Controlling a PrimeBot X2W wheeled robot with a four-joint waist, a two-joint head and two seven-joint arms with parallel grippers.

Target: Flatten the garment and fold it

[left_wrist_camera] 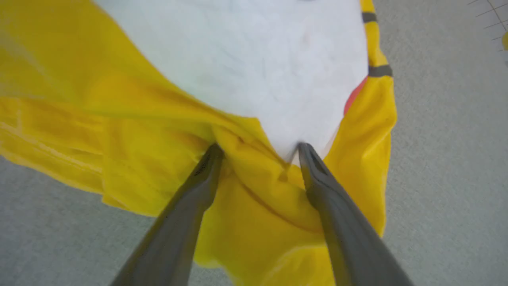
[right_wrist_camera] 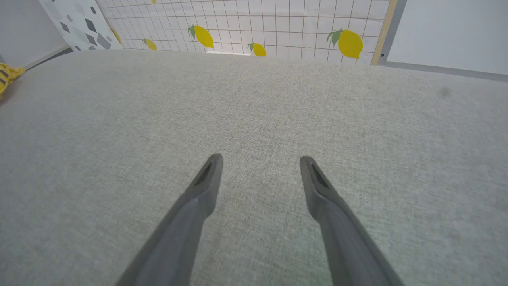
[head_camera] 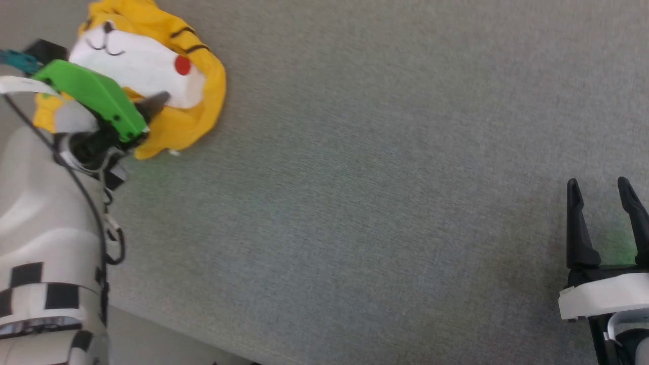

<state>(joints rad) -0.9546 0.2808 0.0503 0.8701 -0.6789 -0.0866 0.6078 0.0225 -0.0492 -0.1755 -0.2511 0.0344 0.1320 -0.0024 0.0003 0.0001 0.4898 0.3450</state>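
The garment (head_camera: 195,48), a bright yellow T-shirt with a white cartoon face and a red cheek dot, lies crumpled at the far left of the grey surface. My left gripper (head_camera: 152,104) is over its near side, mostly hidden under the green wrist cover (head_camera: 96,94). In the left wrist view the left gripper (left_wrist_camera: 258,147) is open, and its tips press into a yellow fold of the garment (left_wrist_camera: 139,131) just below the white patch. My right gripper (head_camera: 598,190) stands open at the lower right, far from the shirt, over bare cloth (right_wrist_camera: 260,159). A yellow corner of the garment (right_wrist_camera: 8,75) shows at that view's left edge.
The grey fabric-covered table (head_camera: 380,177) stretches wide between the two grippers. Its front edge (head_camera: 177,329) runs across the lower left. A tiled backdrop with lemon prints (right_wrist_camera: 349,41) stands beyond the table's far side.
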